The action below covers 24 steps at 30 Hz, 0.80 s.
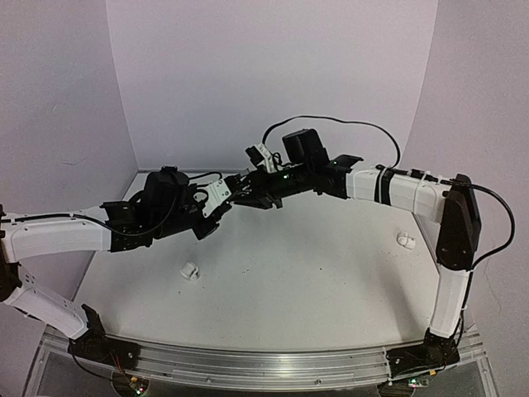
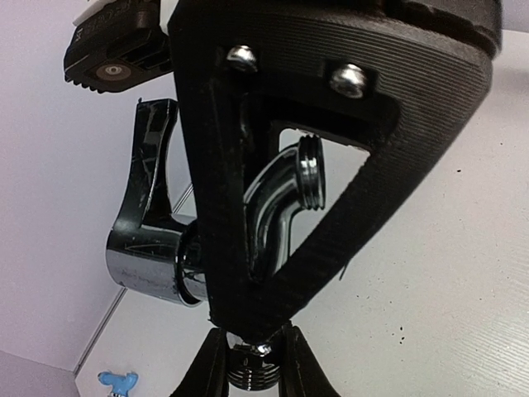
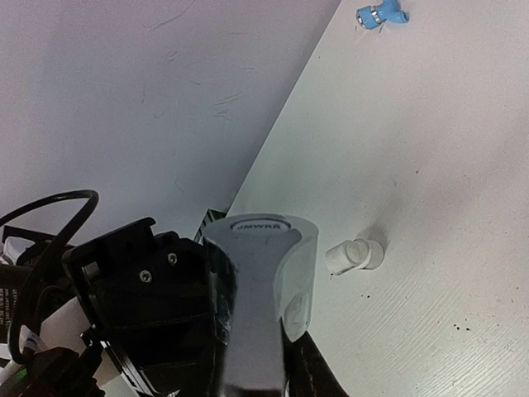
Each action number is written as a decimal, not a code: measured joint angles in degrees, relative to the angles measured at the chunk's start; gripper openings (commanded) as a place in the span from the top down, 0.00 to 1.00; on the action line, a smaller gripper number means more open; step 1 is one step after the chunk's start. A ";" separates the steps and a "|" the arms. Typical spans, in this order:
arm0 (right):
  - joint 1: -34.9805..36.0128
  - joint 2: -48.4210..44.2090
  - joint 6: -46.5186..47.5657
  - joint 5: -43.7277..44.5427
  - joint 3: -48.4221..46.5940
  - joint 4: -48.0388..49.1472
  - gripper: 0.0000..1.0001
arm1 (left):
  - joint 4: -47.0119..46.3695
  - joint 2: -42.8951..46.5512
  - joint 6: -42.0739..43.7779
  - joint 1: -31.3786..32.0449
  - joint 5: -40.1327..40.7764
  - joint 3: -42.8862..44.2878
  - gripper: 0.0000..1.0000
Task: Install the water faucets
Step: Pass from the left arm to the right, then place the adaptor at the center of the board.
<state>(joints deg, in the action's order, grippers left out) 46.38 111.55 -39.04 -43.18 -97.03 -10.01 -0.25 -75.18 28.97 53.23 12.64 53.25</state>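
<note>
The silver metal faucet [image 2: 281, 207] hangs above the table between both arms. My left gripper [image 2: 252, 357] is shut on its threaded lower end [image 2: 252, 376]. The lever handle [image 2: 153, 165] sticks out to the left. My right gripper [image 3: 264, 364] is shut on the same faucet, whose round capped top [image 3: 263, 240] fills that view. One of the right gripper's ribbed black fingers [image 2: 388, 157] crosses the left wrist view. In the top view the two grippers [image 1: 223, 200] [image 1: 245, 195] meet at mid-table. The blue plastic faucet [image 3: 380, 14] [image 2: 116, 382] lies on the table by the back wall.
A small white pipe fitting [image 1: 190, 270] [image 3: 355, 255] lies left of centre on the white table [image 1: 314, 273]. Another white fitting [image 1: 405, 240] lies near the right arm. Walls close in the back and both sides.
</note>
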 measured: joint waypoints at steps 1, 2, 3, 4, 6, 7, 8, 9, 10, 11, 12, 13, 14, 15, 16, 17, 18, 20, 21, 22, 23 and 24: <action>0.11 -0.29 0.16 0.98 0.75 0.73 1.00 | 0.32 0.00 -0.47 0.00 0.07 0.00 0.53; 0.36 -0.90 0.51 2.53 1.99 1.60 1.00 | 0.63 0.00 -0.66 0.02 0.03 0.00 0.40; 0.74 -2.12 0.93 5.35 4.11 2.32 1.00 | 0.65 0.16 -2.10 0.17 -0.21 0.00 0.29; 0.90 -3.47 1.46 7.77 6.29 2.54 1.00 | 0.68 0.62 -2.87 0.41 -0.47 0.00 0.22; 0.61 -6.52 2.62 12.08 11.53 3.81 1.00 | 0.75 2.45 -6.10 0.73 -0.87 -0.01 0.14; 0.27 -8.23 3.22 14.16 14.32 4.42 1.00 | 0.74 3.63 -7.81 0.87 -1.07 -0.02 0.12; -0.46 -10.18 3.74 15.67 17.55 5.82 1.00 | 0.92 5.30 -10.21 0.87 -1.12 -0.02 0.11; -1.34 -12.25 4.33 16.99 21.15 7.93 1.00 | 1.24 7.05 -12.77 0.85 -1.20 -0.02 0.09; -2.36 -14.26 5.88 18.33 24.00 8.63 1.00 | 1.50 8.92 -15.53 0.60 -1.45 -0.02 0.09; -3.39 -16.22 8.20 19.58 26.77 9.52 1.00 | 2.03 10.98 -18.49 0.26 -2.05 -0.02 0.09; -4.27 -17.93 10.46 20.84 28.86 10.24 1.00 | 3.07 13.04 -21.91 -0.38 -2.57 -0.02 0.09; -5.31 -19.81 13.74 22.21 30.90 10.85 1.00 | 4.25 15.01 -25.68 -1.19 -3.40 0.01 0.09; -5.95 -21.44 16.94 23.32 32.51 11.63 1.00 | 5.43 16.51 -29.11 -2.30 -4.24 0.05 0.09; -6.21 -22.95 19.86 24.37 33.77 12.29 1.00 | 6.94 17.55 -32.48 -3.64 -5.23 0.25 0.10; -6.21 -24.33 22.50 25.29 34.86 13.05 1.00 | 8.70 18.13 -36.13 -5.48 -6.39 0.48 0.10; -6.04 -25.67 24.90 26.06 35.86 13.79 1.00 | 10.50 18.27 -39.39 -7.54 -7.18 0.75 0.10; -5.85 -26.96 26.71 27.00 36.62 14.26 1.00 | 12.29 17.88 -42.64 -9.46 -7.81 0.78 0.10; -5.49 -29.21 29.94 28.91 37.77 15.09 1.00 | 16.10 16.73 -48.98 -13.13 -9.39 0.79 0.10; -5.31 -30.02 31.22 29.98 37.97 15.31 1.00 | 17.93 15.95 -51.43 -14.54 -10.32 0.79 0.11; -5.23 -30.66 32.09 30.99 38.07 15.41 1.00 | 20.20 14.59 -54.02 -15.95 -11.73 0.79 0.13; -5.19 -31.19 32.79 31.92 38.12 15.45 1.00 | 22.46 12.99 -56.51 -17.23 -12.97 0.79 0.14; -5.19 -31.56 33.29 32.82 38.12 15.42 1.00 | 24.46 11.33 -58.50 -18.19 -13.95 0.79 0.16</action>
<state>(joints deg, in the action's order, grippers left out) 41.19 79.99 -5.74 -10.36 -58.92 5.41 24.21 -63.85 -29.52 35.04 -1.31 54.04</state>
